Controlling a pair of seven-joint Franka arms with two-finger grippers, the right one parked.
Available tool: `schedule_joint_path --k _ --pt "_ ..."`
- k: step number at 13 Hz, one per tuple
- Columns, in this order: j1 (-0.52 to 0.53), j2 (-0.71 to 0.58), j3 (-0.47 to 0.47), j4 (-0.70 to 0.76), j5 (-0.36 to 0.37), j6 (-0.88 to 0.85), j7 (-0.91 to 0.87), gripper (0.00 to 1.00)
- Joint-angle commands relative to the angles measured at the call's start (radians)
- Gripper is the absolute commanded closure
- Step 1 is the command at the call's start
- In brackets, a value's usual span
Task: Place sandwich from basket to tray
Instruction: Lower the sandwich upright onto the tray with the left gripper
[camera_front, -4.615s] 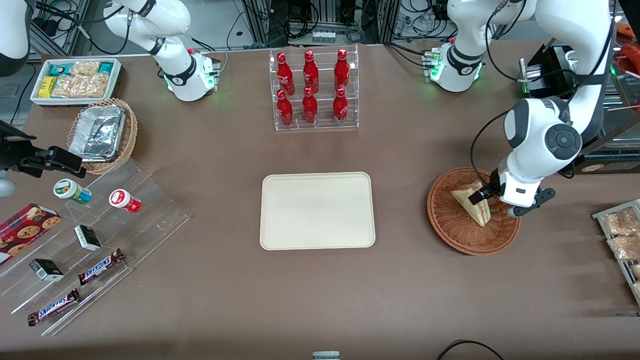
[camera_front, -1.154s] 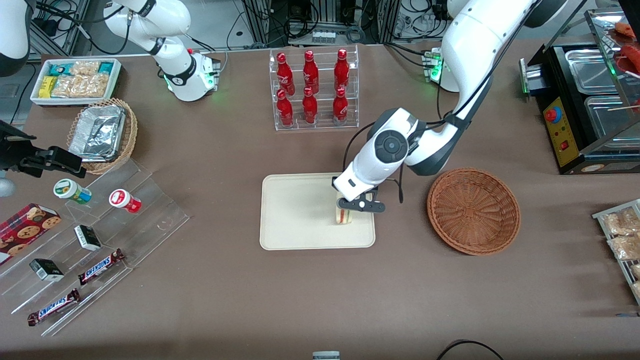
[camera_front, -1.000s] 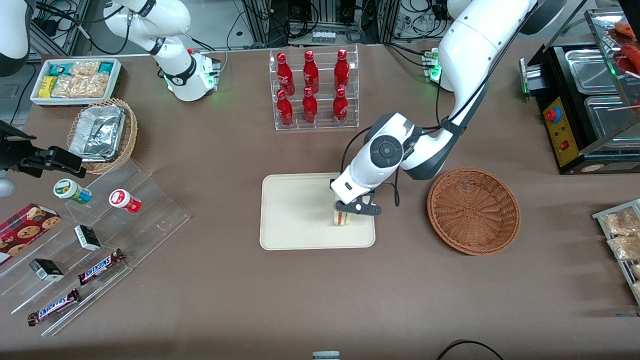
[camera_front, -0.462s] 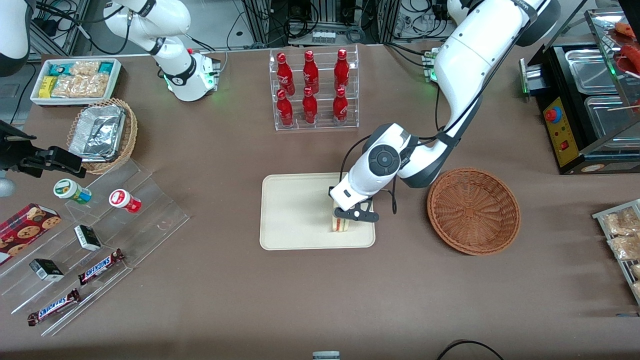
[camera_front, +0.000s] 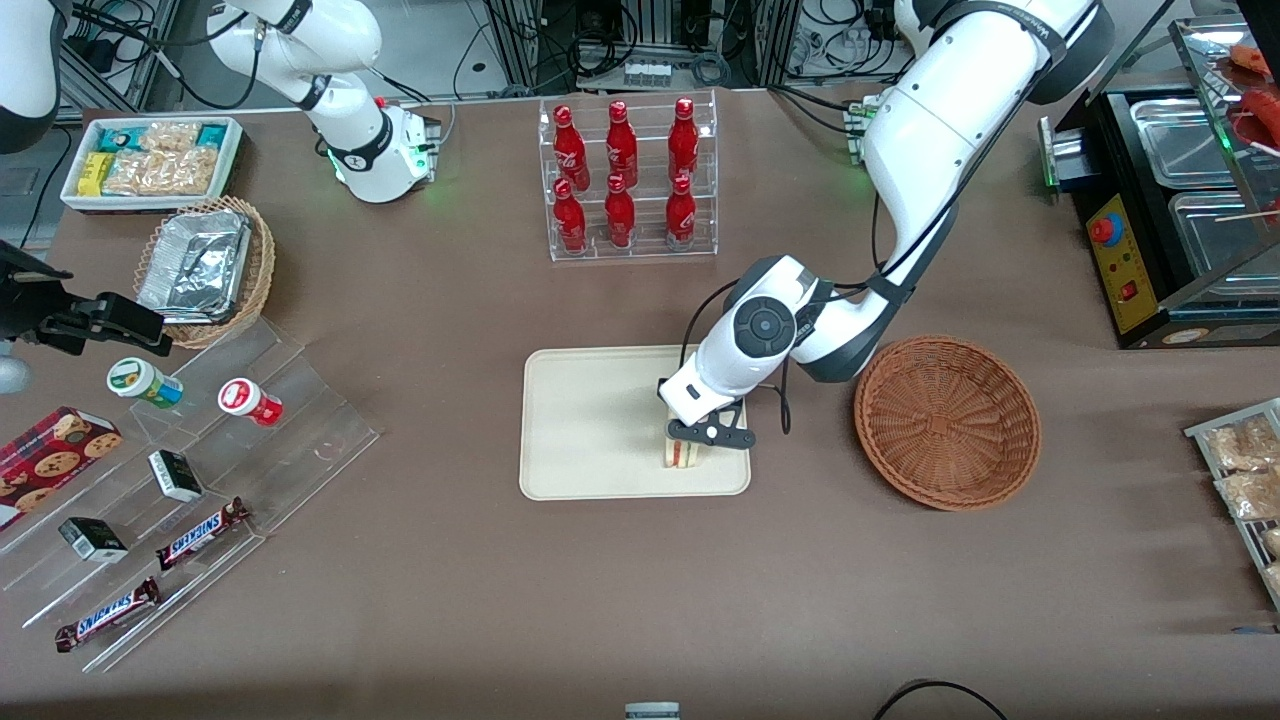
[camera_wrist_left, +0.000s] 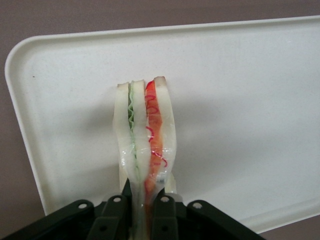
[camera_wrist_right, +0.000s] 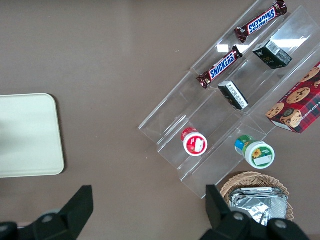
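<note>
End effector (camera_front: 690, 437) over tray (camera_front: 590, 420), pinching sandwich (camera_front: 682, 455) upright at tray's basket-side end. Basket (camera_front: 946, 422) beside tray, holding nothing (bottle rack (camera_front: 627, 180) farther from camera). Wrist view alone shows fingers (camera_wrist_left: 165, 212) clamping sandwich (camera_wrist_left: 145, 145), filling layers visible.

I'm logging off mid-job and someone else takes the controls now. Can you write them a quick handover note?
Gripper: shut on the triangular pale-bread sandwich with red and green filling, over the flat cream-beige rectangular tray, at the part of it nearest the basket.
The round reddish-brown wicker basket holds nothing.
Done: sandwich taken from the basket and carried to the tray.
Left: open the gripper so the sandwich stays on the tray, then lift the arm away.
</note>
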Motion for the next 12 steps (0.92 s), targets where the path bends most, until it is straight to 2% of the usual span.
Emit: schedule_joint_path --k 1,8,12 --pt "-0.017 0.019 0.009 0.027 0.022 0.005 -0.028 0.00" --pt "-0.017 -0.001 0.009 0.036 0.022 -0.001 -0.027 0.00" --pt "0.005 -0.061 0.009 0.038 0.022 -0.018 -0.042 0.00"
